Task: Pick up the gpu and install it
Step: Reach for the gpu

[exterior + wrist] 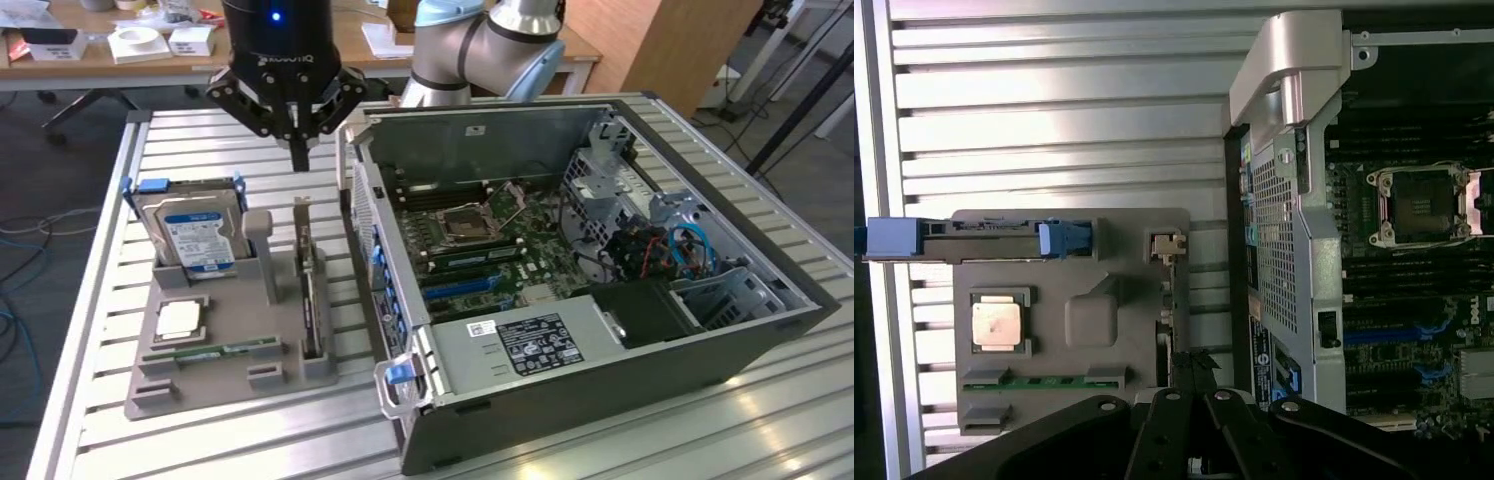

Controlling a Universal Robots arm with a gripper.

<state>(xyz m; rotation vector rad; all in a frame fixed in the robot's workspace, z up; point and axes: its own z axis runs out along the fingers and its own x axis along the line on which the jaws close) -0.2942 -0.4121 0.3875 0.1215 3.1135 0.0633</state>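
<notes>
The fingers [300, 152] are clenched together on nothing, poised above the gpu [312, 305]. The gpu stands on edge in a slot of the grey parts holder [214, 378], with the hard drive [198, 235], processor [178, 322] and memory stick [214, 352] alongside. The open computer case [561, 260] lies on the table [94, 300] at the exterior view's right.
</notes>
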